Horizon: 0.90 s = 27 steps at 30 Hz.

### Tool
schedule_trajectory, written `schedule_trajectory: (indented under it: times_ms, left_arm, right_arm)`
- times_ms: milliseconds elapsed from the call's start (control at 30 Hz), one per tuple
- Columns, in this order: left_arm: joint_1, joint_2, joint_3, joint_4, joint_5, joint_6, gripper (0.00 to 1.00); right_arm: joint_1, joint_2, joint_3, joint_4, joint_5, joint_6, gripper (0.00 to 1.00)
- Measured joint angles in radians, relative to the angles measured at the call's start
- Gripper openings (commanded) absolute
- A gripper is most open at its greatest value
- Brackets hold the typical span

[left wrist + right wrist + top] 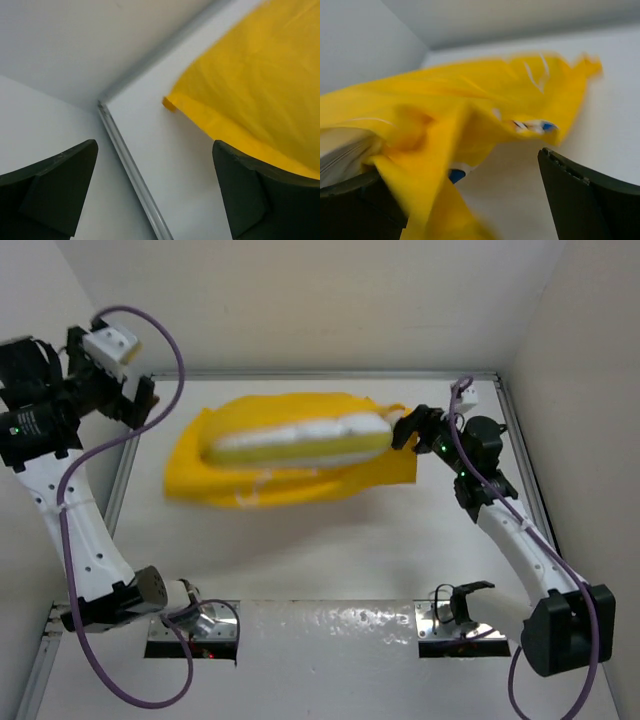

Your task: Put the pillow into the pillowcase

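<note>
Yellow cloth lies toward the back of the white table (330,560) in the view from above. It is the pillowcase (200,475), all crumpled. The pillow (300,440) lies long ways across it, white with a pale yellow band. Yellow cloth shows behind the pillow and in front of it. I cannot tell if any of the pillow is inside.

The right gripper (403,430) is just beside the pillow's right end. The left gripper (143,402) is up at the back left corner, apart from the cloth. No words can be read from here.

From the left wrist, the left gripper (154,150) has its two dark fingers (55,190) spread far apart. Only bare table is between them. The pillowcase (250,75) fills the top right, with one corner poking toward the grey rail (130,165) at the table's edge. The right finger sits in front of the cloth's lower edge.

From the right wrist, the right gripper (457,165) is spread wide too and squeezes nothing. The pillowcase (470,95) is blurry, and a fold of it hangs over the finger on the left. A bit of the pillow (340,155) shows at the left edge, under the cloth. Small blue marks (547,126) are printed on the yellow, but they are too blurry to read.
</note>
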<state>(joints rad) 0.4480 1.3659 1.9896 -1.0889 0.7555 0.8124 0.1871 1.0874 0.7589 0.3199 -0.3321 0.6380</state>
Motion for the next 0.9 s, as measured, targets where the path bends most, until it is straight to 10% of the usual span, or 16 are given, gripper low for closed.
schedule_trajectory:
  times_ms: [133,467,667,900]
  left_arm:
    - [-0.005,-0.024,-0.132,-0.149,-0.079,0.121,1.0]
    - [-0.046,0.111,-0.28,-0.161,-0.132,0.195,1.0]
    - [-0.303,0.131,-0.322,-0.024,-0.251,0.09,1.0]
    - [-0.506,0.186,-0.515,0.142,-0.406,-0.037,1.0]
  right_arm:
    - [-0.002,0.083,-0.037,-0.256,0.021,-0.022,0.98]
    - [0.077,0.662,0.098,-0.359,-0.114,0.0,0.56]
    - [0.148,1.027,0.724,-0.503,-0.157,-0.014,0.77]
    - [0.162,0.92,0.874,-0.681,-0.065,-0.219,0.83]
